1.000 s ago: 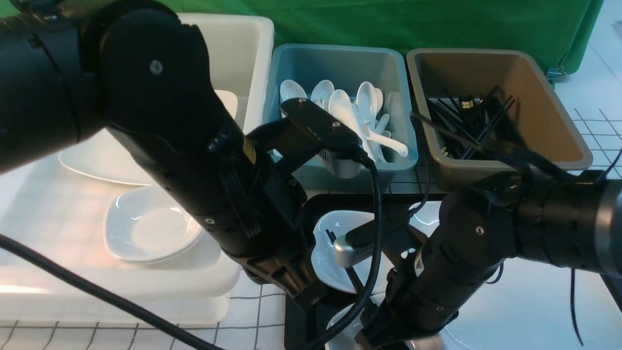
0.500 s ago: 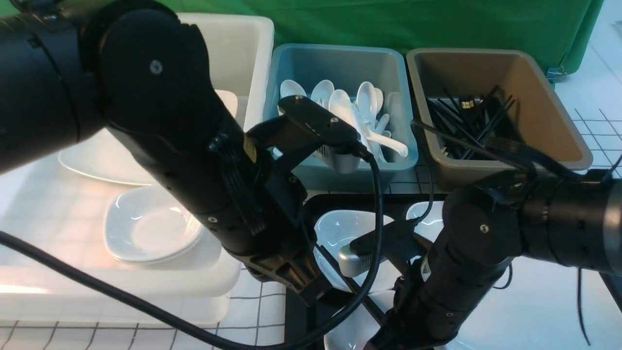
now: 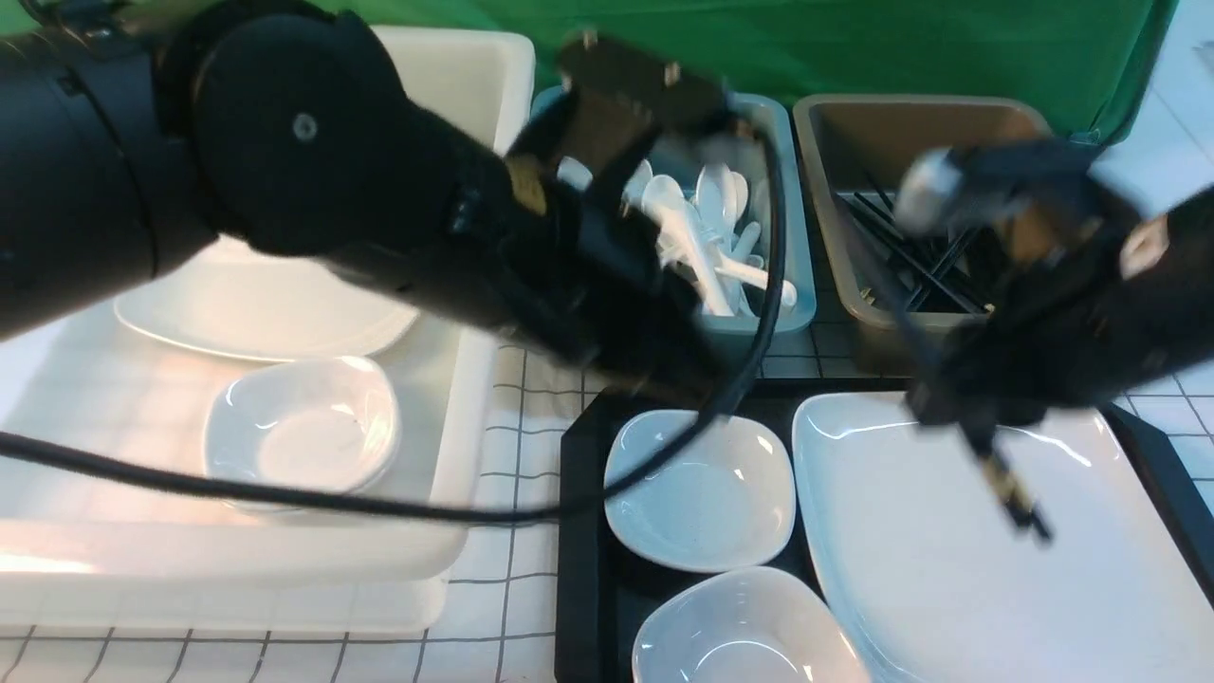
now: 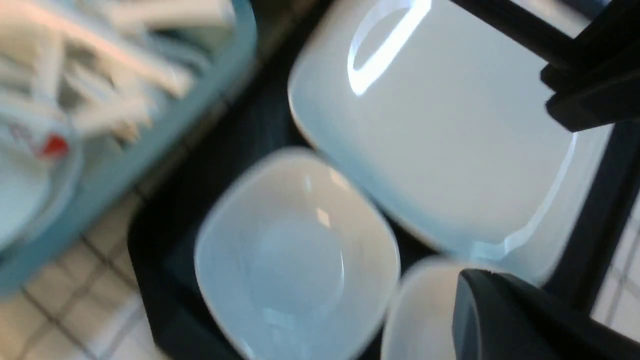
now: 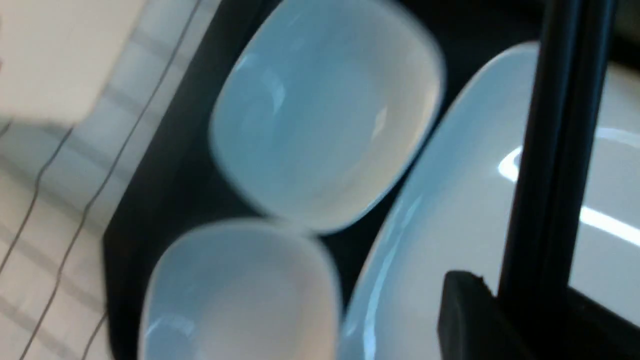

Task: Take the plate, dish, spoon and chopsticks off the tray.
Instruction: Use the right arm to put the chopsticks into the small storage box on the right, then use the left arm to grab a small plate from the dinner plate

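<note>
The black tray (image 3: 583,531) holds two small white dishes, one (image 3: 702,493) behind the other (image 3: 749,636), and the large white plate (image 3: 948,569) on the right. My right gripper (image 3: 972,413) hangs above the plate, shut on the black chopsticks (image 3: 1010,489), whose ends point down over it. In the right wrist view the chopsticks (image 5: 560,150) run up from the closed gripper (image 5: 540,305). My left gripper (image 3: 678,375), blurred, is above the tray's far edge. In its wrist view the gripper (image 4: 475,295) is shut with nothing seen in it. No spoon is seen on the tray.
A white tub (image 3: 455,531) on the left holds a small dish (image 3: 303,436) and a wide plate (image 3: 256,304). Behind the tray stand a teal bin (image 3: 797,294) heaped with white spoons and a brown bin (image 3: 825,152) with black sticks. A green cloth hangs behind.
The right gripper closed on the chopsticks and lifted them off the tray, rising to the right. The left arm swung up and back toward the teal bin, uncovering the dishes and plate.
</note>
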Robot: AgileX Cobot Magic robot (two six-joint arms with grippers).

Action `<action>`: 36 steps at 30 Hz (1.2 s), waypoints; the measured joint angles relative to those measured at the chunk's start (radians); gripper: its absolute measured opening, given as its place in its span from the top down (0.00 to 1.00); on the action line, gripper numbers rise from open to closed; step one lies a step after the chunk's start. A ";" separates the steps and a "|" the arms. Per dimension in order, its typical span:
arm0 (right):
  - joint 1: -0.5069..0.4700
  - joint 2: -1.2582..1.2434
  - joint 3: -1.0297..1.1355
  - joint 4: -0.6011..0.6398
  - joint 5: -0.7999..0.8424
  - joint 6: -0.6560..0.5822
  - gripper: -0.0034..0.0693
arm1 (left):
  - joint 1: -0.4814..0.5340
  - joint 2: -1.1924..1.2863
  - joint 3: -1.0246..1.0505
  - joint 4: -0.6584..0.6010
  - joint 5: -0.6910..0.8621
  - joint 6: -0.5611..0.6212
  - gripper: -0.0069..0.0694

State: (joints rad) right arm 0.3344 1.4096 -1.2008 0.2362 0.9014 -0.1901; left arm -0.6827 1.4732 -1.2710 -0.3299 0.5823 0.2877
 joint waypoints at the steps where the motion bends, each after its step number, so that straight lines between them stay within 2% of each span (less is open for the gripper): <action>1: -0.050 0.022 -0.040 -0.001 -0.019 -0.006 0.79 | 0.000 0.001 0.000 -0.024 -0.078 -0.001 0.91; 4: -0.162 0.119 -0.159 -0.003 -0.068 -0.018 0.79 | 0.000 0.014 0.000 -0.074 -0.265 -0.006 0.91; 6: -0.215 0.206 -0.245 -0.006 -0.099 -0.020 0.79 | 0.000 0.030 0.000 -0.086 -0.319 -0.007 0.91; 11: -0.267 0.418 -0.439 -0.007 -0.150 -0.020 0.79 | 0.000 0.070 0.000 -0.088 -0.286 -0.007 0.91; 17: -0.273 0.661 -0.636 -0.003 -0.204 0.018 0.77 | 0.000 0.084 0.000 -0.089 -0.143 -0.007 0.91; 19: -0.273 0.716 -0.680 -0.002 -0.215 0.032 0.69 | 0.000 0.084 0.000 -0.089 -0.096 -0.007 0.91; 20: -0.273 0.716 -0.680 -0.002 -0.215 0.032 0.67 | 0.000 0.084 0.000 -0.089 -0.084 -0.007 0.91; 21: -0.273 0.749 -0.702 -0.001 -0.211 0.038 0.56 | 0.000 0.084 0.000 -0.089 -0.032 -0.007 0.91; 22: -0.273 0.758 -0.709 -0.001 -0.197 0.040 0.50 | 0.000 0.084 0.000 -0.089 0.003 -0.007 0.91; 23: -0.273 0.759 -0.711 -0.001 -0.197 0.040 0.48 | 0.000 0.084 0.000 -0.089 0.010 -0.007 0.91; 24: -0.273 0.763 -0.724 0.000 -0.139 0.042 0.41 | -0.004 0.084 0.000 -0.089 0.067 -0.007 0.91; 26: -0.273 0.759 -0.750 0.001 -0.047 0.034 0.37 | -0.013 0.084 0.000 -0.083 0.122 -0.011 0.91; 27: -0.273 0.749 -0.769 0.001 0.018 0.026 0.38 | -0.025 0.084 0.000 -0.069 0.154 -0.011 0.91; 29: -0.273 0.723 -0.790 0.000 0.143 -0.004 0.46 | -0.046 0.084 0.000 -0.042 0.191 -0.016 0.91; 31: -0.273 0.665 -0.799 0.011 0.255 -0.049 0.67 | -0.076 0.091 0.000 -0.005 0.244 -0.047 0.91; 33: -0.273 0.594 -0.783 0.030 0.285 -0.063 0.84 | -0.094 0.106 0.000 0.009 0.291 -0.075 0.91; 36: -0.273 0.443 -0.711 0.071 0.297 -0.088 0.93 | -0.102 0.147 0.000 0.016 0.368 -0.090 0.91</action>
State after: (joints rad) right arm 0.0611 1.8528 -1.9115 0.3073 1.1987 -0.2782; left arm -0.7848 1.6205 -1.2710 -0.3137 0.9503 0.1980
